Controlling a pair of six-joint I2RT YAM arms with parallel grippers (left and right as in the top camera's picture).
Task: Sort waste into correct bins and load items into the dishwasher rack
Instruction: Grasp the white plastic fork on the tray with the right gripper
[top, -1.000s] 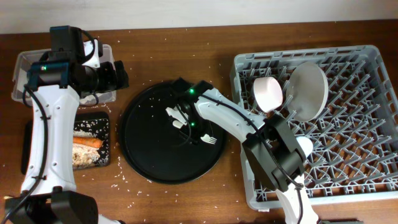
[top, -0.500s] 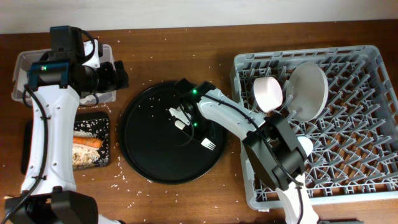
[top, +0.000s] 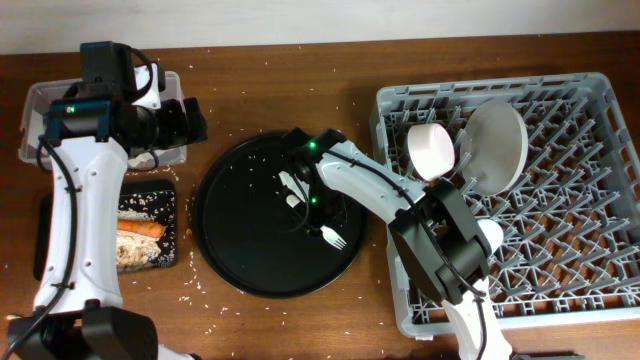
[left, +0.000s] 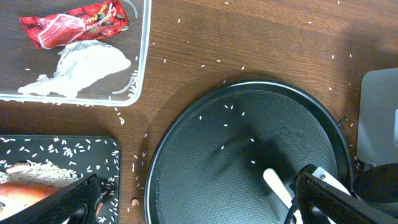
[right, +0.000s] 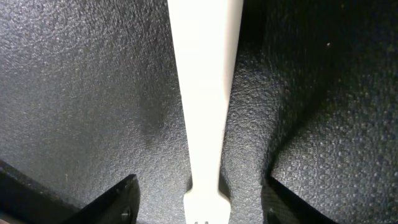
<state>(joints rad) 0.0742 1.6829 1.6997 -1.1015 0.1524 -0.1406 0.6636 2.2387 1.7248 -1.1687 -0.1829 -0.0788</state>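
Observation:
A white plastic fork (right: 205, 93) lies flat on the large round black tray (top: 240, 250). My right gripper (right: 205, 200) is open low over it, one finger on each side of its neck, and also shows in the overhead view (top: 298, 192). The fork's tines (top: 334, 239) stick out past the gripper. My left gripper (top: 192, 118) is open and empty, held high beside the clear tub (top: 40, 100). The tub holds the red wrapper (left: 74, 22) and the white napkin (left: 87, 65). The shallow black tray (top: 165, 190) holds rice and the carrot (top: 140, 228). The grey rack (top: 560, 280) holds the white bowl (top: 430, 150), the plate (top: 497, 145) and the cup (top: 489, 235).
Rice grains are scattered on the wooden table and on the round tray. A small brown morsel (left: 135, 202) lies on the table between the shallow black tray and the round tray. The right arm stretches from the rack's front left across to the tray.
The right gripper has turned a little and shifted over the fork. The fork's tines have slid slightly toward the front of the tray. The left arm has not moved.

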